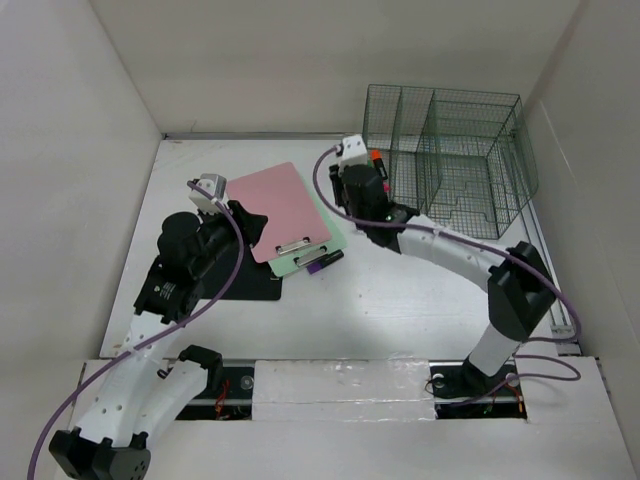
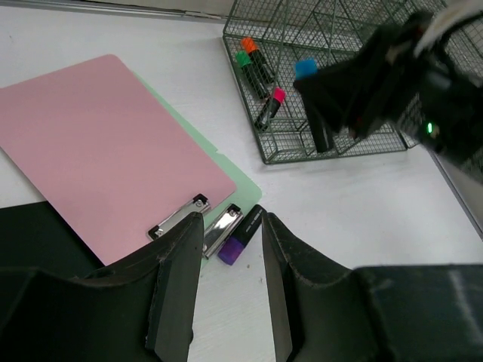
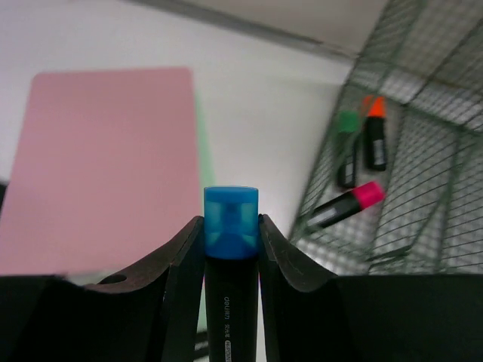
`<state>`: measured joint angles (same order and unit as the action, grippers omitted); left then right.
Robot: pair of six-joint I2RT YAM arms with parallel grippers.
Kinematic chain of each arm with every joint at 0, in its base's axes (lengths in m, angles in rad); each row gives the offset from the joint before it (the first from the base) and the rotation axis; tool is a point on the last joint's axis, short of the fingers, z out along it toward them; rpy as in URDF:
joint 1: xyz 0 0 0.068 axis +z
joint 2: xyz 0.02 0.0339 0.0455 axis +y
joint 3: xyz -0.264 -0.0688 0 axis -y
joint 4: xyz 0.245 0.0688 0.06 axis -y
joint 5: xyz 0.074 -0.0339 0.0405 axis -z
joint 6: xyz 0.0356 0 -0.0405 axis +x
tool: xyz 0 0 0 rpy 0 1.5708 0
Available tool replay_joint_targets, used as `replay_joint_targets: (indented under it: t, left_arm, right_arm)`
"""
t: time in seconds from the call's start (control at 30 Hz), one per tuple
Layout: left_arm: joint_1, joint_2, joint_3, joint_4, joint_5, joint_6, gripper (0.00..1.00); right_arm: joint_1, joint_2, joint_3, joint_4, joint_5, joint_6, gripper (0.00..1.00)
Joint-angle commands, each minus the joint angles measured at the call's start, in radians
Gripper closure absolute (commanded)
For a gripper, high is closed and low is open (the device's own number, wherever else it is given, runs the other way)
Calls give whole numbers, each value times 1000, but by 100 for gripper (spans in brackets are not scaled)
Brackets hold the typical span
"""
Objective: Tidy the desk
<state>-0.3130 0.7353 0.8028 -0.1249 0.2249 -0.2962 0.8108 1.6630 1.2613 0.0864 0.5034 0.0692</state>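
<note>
On the white desk point(image 1: 400, 300) a pink clipboard point(image 1: 280, 208) lies over a green clipboard point(image 1: 300, 264), with a purple-capped marker point(image 2: 243, 235) beside their clips. My left gripper point(image 2: 230, 226) hovers high above the desk, well away from that marker, open, with nothing between its fingers. My right gripper point(image 3: 231, 235) is shut on a black marker with a blue cap point(image 3: 231, 215), held upright near the left front of the green wire organizer point(image 1: 455, 155). Inside the organizer lie an orange marker point(image 3: 375, 132), a green marker point(image 3: 347, 151) and a pink marker point(image 3: 347, 204).
A flat black pad point(image 1: 250, 285) lies under my left arm, partly beneath the clipboards. White walls close in the desk on the left, back and right. The organizer stands at the back right corner.
</note>
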Motion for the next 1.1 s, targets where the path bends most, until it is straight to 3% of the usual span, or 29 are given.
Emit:
replay_joint_targets:
  t: [0.0,0.27,0.33,0.37,0.47,0.6,0.67,0.7,0.77,0.8,0.83,1.0,1.07]
  left_arm:
    - [-3,-19,24,33,7,5,67]
    - [-3,-16,32,25,8,8,67]
    - [-3,-23,29,28,13,8,67]
    - [-3,-25,29,28,4,9,67]
    - [-3,-10,35,25,2,9,68]
    - [-3,-13,32,27,-4,11,67]
    - [-3,1,36,25,-1,11,67]
    - [-3,-1,35,27,4,12,68]
    - [-3,-4,33,24,-1,12,68]
    - [-3,-7,35,24,-9,11,68]
    - [-3,-4,36,27,-12,11,68]
    - [-3,-7,33,28,2,9,68]
    - [-3,-4,36,27,5,9,68]
  right_arm:
    - [-97,55,136,49,86,-54,88]
    - [-295,168,377,18,11,-46,87]
    - [-324,202,414,16,15,-46,82]
    - [-334,242,462,3,20,-46,64]
    - [-346,296,538,-68,20,-45,28]
    - [-346,230,442,4,-80,-34,17]
    - [-331,187,376,48,-100,-13,19]
    - [-308,105,237,96,-124,38,41]
    - [-273,75,174,125,-159,72,80]
    - [-250,22,48,151,-167,89,95]
    - [-225,2,-9,200,-167,107,100]
    - [-41,-9,-183,194,-126,169,100]
    - [-6,17,-177,83,-91,233,81]
